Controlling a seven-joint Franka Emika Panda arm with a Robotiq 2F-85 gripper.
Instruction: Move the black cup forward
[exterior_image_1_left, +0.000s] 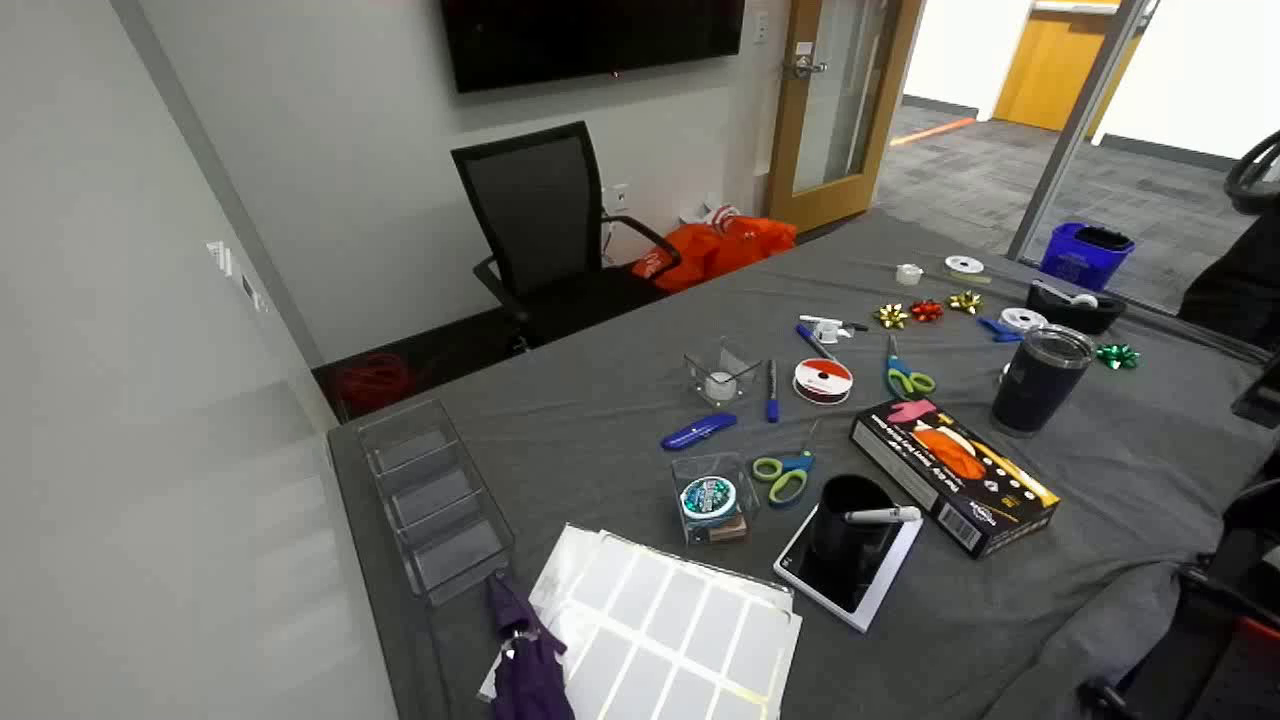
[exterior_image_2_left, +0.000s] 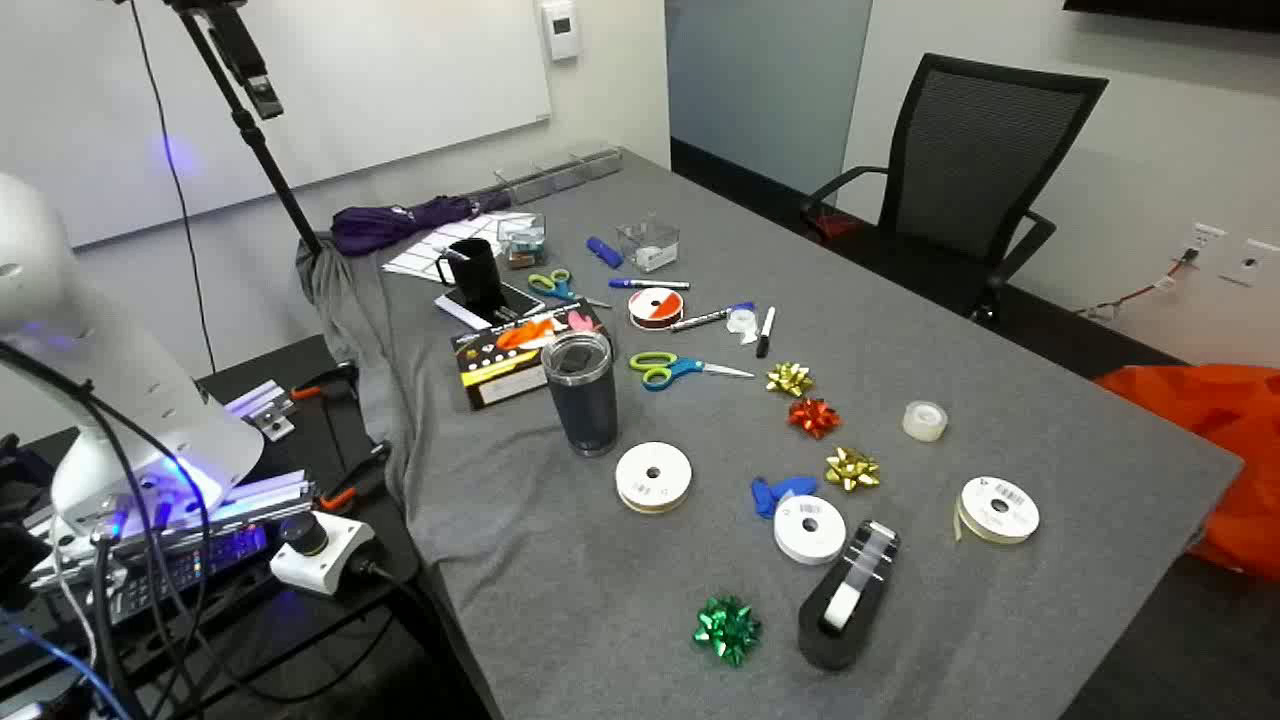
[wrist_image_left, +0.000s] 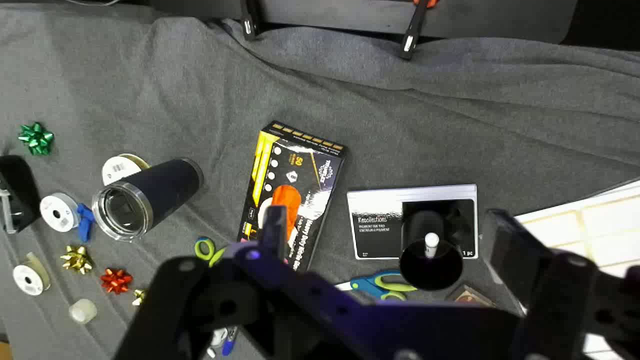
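In the wrist view, the gripper (wrist_image_left: 387, 225) has its fingers (wrist_image_left: 520, 255) spread wide; seen between them, apart from both, the black cup (wrist_image_left: 419, 257) stands on an ink pad (wrist_image_left: 375, 240), a white marker (wrist_image_left: 431, 244) inside.

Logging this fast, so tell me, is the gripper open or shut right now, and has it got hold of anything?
Gripper: open, jaws wide apart, holding nothing.

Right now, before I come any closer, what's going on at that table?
A robot arm has the job of moving the black cup forward. It isn't holding the cup: its gripper is open above the cloth-covered table. The cup, with a white pen in it, stands on an ink pad.
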